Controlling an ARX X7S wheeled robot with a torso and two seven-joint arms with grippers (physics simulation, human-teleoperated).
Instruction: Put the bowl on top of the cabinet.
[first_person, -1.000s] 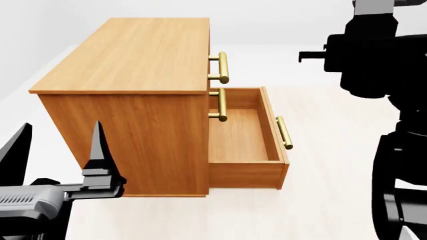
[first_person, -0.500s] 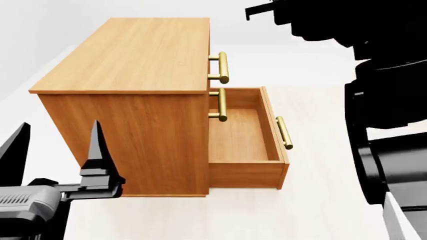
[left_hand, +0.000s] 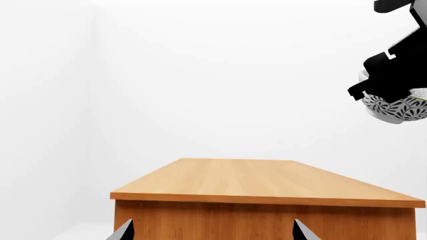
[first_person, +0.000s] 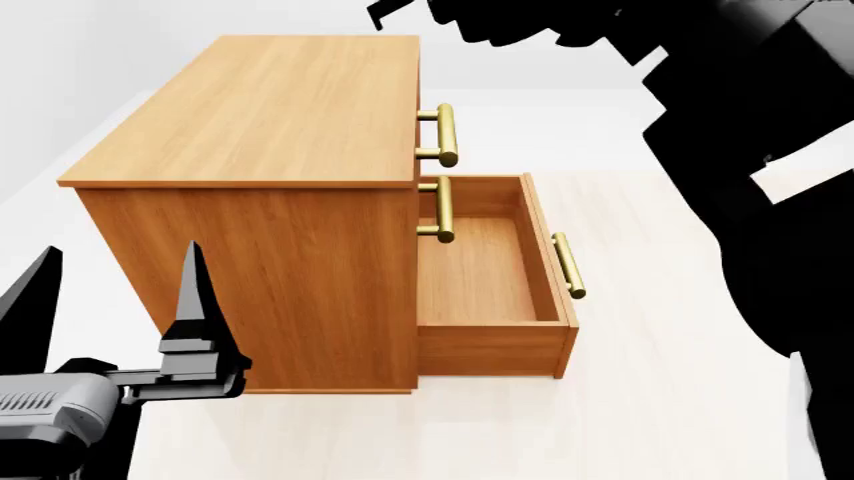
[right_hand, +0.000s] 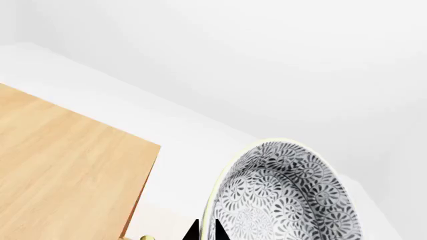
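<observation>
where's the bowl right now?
The bowl is in the air, held by the right gripper, above and off to the side of the cabinet top; the left wrist view shows it well above that top, not touching.

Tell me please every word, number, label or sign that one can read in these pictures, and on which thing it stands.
There are none. The cabinet, its brass handles, the open drawer, the bowl and both grippers show no writing. The bowl carries only a leaf pattern.

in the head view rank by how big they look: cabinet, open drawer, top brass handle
1. cabinet
2. open drawer
3. top brass handle
The order is clear; none look alike.
</observation>
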